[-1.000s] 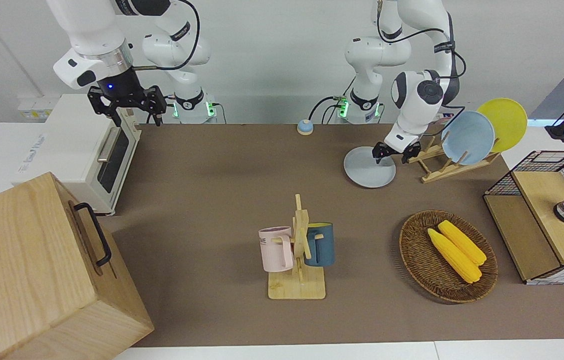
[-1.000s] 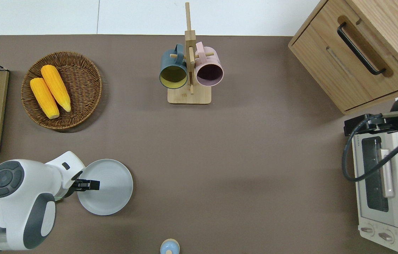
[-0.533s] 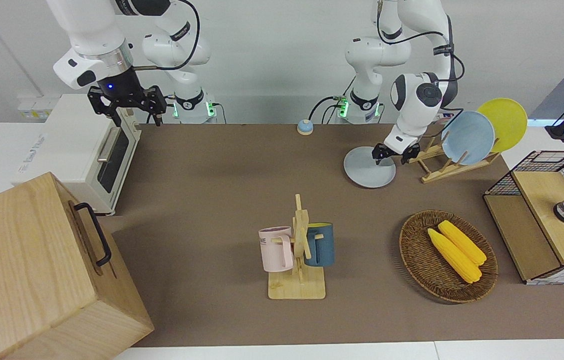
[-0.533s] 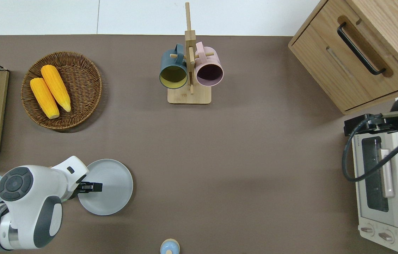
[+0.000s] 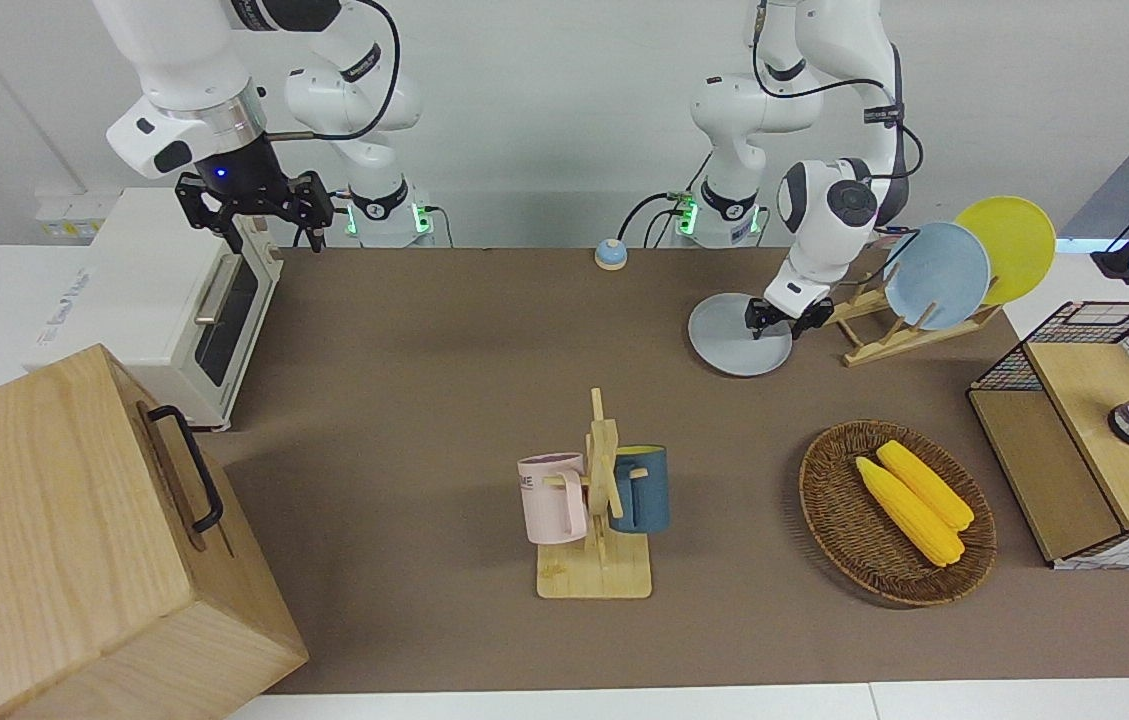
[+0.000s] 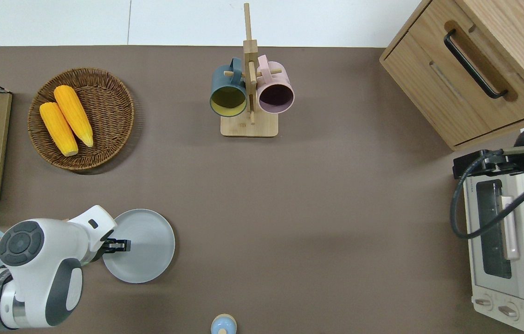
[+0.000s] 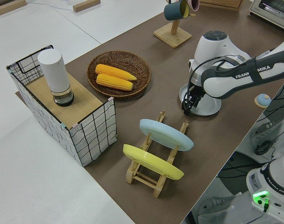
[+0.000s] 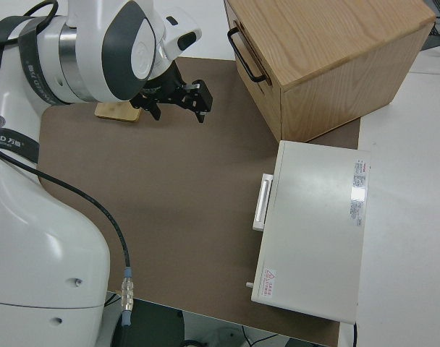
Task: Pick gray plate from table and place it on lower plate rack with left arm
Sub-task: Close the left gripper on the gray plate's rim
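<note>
The left gripper point(image 6: 121, 245) sits low at the gray plate's point(image 6: 145, 253) edge toward the rack point(image 5: 882, 328); whether its fingers clasp the rim cannot be told. The plate, round, plain and shallow-rimmed, lies flat on the table point(image 6: 326, 208). Bare mat stretches from the gripper toward the right arm's end. The rack stands just beside the gripper, holding a blue plate point(image 5: 936, 275) and a yellow plate point(image 5: 1012, 245). The right arm is parked, its gripper point(image 5: 254, 208) spread wide.

The left gripper point(image 5: 777, 322) sits low at the gray plate point(image 5: 730, 338)'s rim, wrist angled down. The right arm is parked.
</note>
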Available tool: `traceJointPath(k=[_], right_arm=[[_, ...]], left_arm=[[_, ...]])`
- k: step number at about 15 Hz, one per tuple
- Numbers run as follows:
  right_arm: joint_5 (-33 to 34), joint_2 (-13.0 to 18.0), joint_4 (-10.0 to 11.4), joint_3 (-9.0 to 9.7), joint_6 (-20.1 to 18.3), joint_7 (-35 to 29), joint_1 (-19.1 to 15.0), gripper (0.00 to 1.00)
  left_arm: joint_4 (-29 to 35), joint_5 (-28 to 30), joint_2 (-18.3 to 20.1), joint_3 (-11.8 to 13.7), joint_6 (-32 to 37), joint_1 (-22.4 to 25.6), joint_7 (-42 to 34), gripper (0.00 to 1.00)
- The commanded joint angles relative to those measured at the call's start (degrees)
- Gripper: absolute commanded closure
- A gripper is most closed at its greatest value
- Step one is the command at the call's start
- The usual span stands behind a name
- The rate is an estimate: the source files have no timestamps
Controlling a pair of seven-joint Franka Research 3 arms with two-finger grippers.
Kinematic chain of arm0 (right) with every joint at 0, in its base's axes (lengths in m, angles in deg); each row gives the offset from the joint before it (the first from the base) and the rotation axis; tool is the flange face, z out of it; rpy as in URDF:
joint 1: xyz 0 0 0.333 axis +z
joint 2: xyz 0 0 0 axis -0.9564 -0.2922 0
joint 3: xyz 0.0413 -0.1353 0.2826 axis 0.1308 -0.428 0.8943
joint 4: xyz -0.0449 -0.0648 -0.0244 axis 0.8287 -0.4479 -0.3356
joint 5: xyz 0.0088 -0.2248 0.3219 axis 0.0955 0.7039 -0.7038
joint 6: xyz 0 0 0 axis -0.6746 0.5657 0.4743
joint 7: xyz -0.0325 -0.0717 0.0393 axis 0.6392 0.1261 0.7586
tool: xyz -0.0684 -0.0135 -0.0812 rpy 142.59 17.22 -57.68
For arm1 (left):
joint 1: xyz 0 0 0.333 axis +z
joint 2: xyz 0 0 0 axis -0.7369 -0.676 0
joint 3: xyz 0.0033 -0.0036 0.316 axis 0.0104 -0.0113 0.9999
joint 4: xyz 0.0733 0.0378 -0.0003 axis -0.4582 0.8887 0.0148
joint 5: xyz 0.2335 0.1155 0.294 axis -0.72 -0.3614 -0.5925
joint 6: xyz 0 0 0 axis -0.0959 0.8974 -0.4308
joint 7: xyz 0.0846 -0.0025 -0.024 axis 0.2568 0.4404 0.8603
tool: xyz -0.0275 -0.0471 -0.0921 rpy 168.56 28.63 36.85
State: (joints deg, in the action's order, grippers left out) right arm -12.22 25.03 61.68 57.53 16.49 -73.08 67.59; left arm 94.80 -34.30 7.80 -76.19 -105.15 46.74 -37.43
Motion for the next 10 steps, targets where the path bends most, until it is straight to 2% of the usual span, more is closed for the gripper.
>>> traceJointPath(k=[1, 10], right_arm=[[-0.2, -0.1, -0.4, -0.34, -0.1, -0.2, 0.4, 0.017], [-0.2, 0.0, -0.4, -0.34, -0.1, -0.2, 0.4, 0.017]], left_arm=[[1.2, -1.1, 0.1, 0.1, -1.6, 1.2, -0.3, 1.0], [1.2, -1.0, 0.4, 0.2, -1.6, 1.3, -0.8, 1.0]])
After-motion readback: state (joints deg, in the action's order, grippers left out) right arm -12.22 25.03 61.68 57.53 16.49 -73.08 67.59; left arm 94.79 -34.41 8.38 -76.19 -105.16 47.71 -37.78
